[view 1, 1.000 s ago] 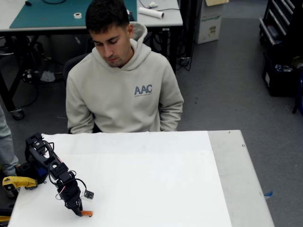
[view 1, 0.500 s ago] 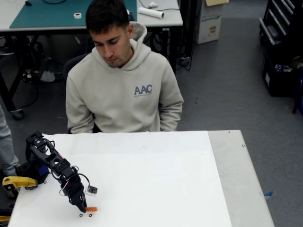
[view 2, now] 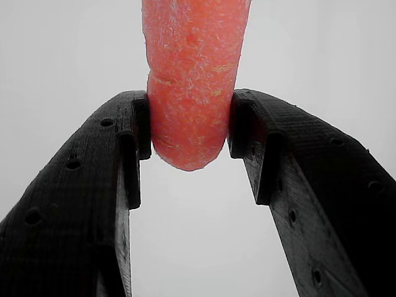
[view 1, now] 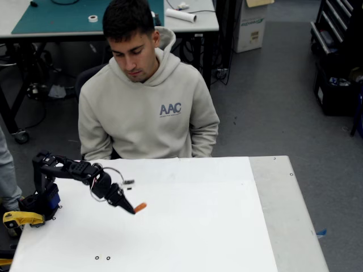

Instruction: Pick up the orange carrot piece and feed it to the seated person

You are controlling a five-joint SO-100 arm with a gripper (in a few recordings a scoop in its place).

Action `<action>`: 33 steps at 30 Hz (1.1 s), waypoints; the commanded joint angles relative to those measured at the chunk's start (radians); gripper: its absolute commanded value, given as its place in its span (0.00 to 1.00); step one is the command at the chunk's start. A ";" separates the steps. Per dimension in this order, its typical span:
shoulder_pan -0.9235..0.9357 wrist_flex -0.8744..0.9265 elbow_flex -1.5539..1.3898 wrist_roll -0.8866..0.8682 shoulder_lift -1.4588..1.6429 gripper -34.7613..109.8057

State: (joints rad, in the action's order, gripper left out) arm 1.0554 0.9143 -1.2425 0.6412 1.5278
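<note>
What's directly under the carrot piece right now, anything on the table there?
The orange carrot piece, pinched in the gripper, hangs above bare white table; nothing lies under it. The wrist view shows plain white behind it; the end past the frame's top edge is cut off.

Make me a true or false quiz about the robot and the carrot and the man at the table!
1. The robot's hand is squeezing the orange carrot piece. True; the wrist view shows a finger pressed on each side of it.
2. The carrot piece is lying flat on the white table. False; in the fixed view it is in the hand, off the tabletop.
3. The seated person wears a red jacket. False; it is a light beige hoodie with blue AAC letters.
4. The carrot piece is already at the person's mouth. False; it is over the table, well short of his face.
5. The seated person is looking down toward the table. True.
</note>
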 commanded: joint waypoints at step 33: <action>-0.687 -0.002 1.585 0.698 -0.672 0.22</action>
State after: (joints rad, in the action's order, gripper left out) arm 0.3804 0.9158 0.2301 1.2947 0.8314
